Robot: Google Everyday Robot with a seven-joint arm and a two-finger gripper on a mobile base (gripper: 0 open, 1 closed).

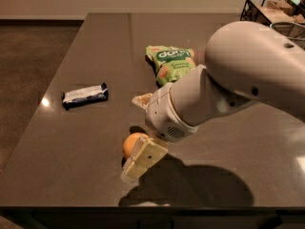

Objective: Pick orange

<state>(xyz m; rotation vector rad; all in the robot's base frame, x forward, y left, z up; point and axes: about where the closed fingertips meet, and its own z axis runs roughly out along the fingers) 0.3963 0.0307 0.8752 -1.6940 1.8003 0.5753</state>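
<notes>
Down at the near edge of a dark table (71, 142), my gripper (135, 136) sits low over the orange (130, 144), with its two fingers spread apart and the fruit between them. My near finger (143, 159), pale and flat, slants across the front right of the orange and hides part of it. My far finger (142, 99) shows behind the wrist, on the side of the fruit farther from the camera. Whether either finger touches the skin cannot be told from this angle. The orange rests on the tabletop, just short of the front edge and a little left of centre.

My arm (248, 75), bulky and off-white, reaches in from the upper right and fills much of the view, casting a broad shadow on the table in front of it. Behind my wrist lies a green snack bag (167, 61), flat on the surface and partly covered by the arm. Well to the left lies a dark wrapped bar (85, 95) with a light label. A black wire basket (252, 6) stands at the far right corner.
</notes>
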